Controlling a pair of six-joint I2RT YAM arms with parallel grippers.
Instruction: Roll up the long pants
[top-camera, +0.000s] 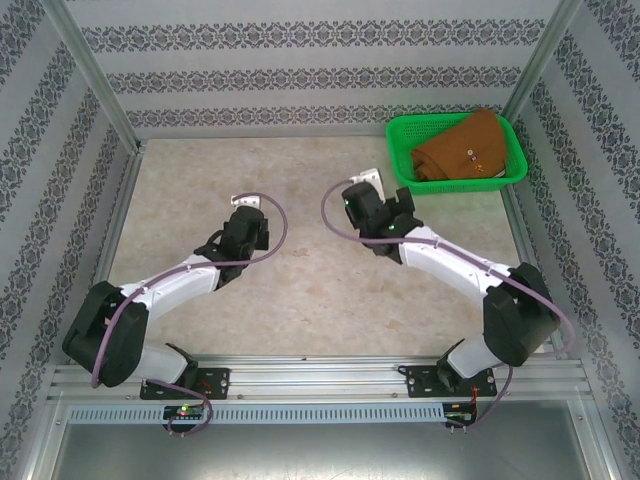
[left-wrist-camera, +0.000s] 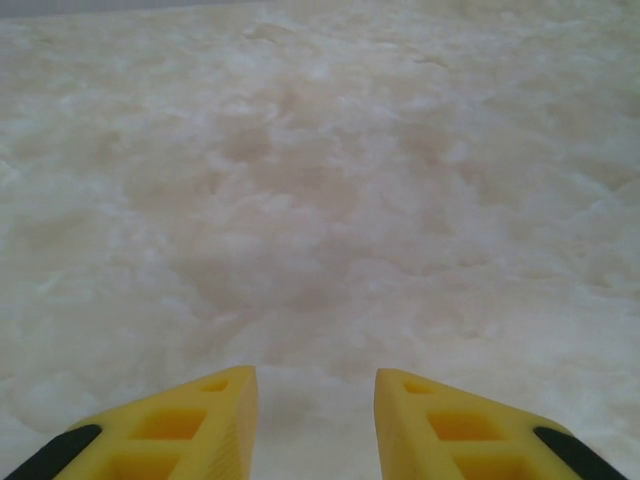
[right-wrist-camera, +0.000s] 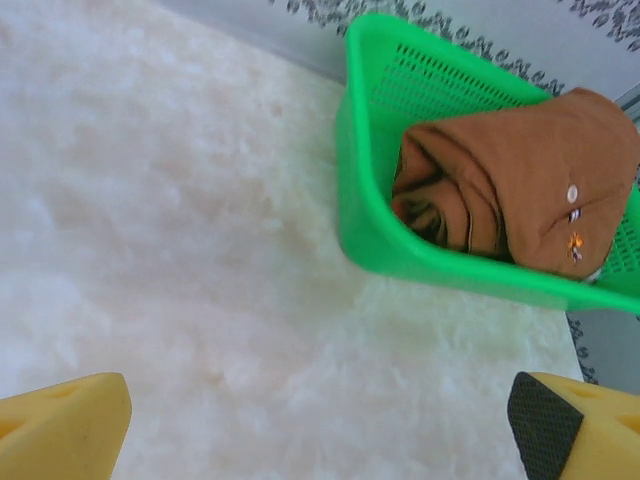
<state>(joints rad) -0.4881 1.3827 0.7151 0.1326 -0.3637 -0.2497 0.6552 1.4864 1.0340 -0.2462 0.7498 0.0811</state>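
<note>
Pants are lying bundled in the green basket at the far right of the table, buttons facing up. Nothing else is showing inside.

Cloth is looking soft, light and floppy. Judging it will sag and unfold when lifted, so take the thick top fold.

Right gripper is hovering near the basket, spread wide, empty. Left gripper is hovering over bare table, parted, empty.

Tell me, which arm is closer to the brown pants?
Right. The right gripper is just beside the green basket holding the long pants; the left gripper is farther off, mid-table.
</note>
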